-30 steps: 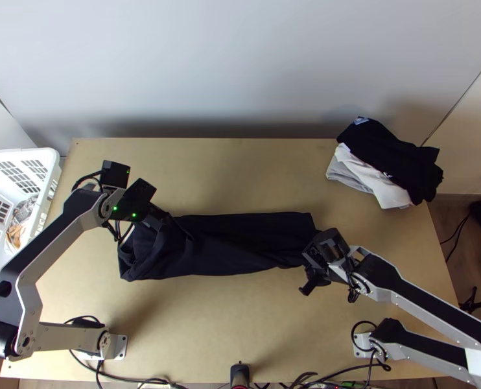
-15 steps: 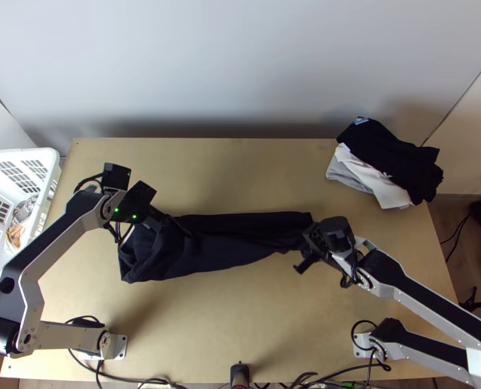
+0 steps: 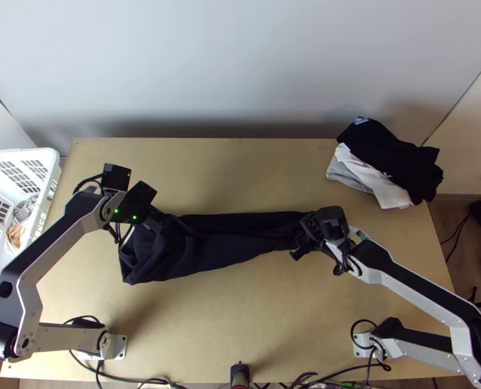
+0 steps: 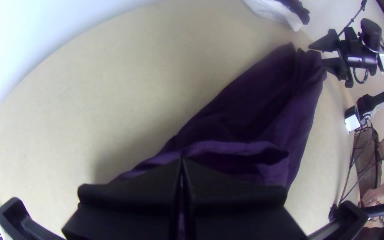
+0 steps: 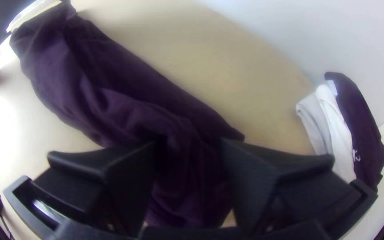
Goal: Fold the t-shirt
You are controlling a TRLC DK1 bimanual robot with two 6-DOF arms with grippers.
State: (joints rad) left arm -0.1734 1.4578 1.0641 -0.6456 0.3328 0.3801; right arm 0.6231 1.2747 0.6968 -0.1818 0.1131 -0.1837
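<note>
T-shirt (image 3: 221, 240) lies gathered lengthwise across the table (image 3: 240, 324); at its nine-o'clock end my left gripper (image 4: 182, 162) clenches it, at three my right gripper (image 5: 192, 146) straddles it, parted. Lengthwise fold seems underway; next I should pinch here.

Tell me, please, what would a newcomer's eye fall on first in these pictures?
Probably the dark shirt across the table, with the left tool on its left part and the right tool at its right end. Then the clothes at the far right corner and the white basket at far left.
</note>
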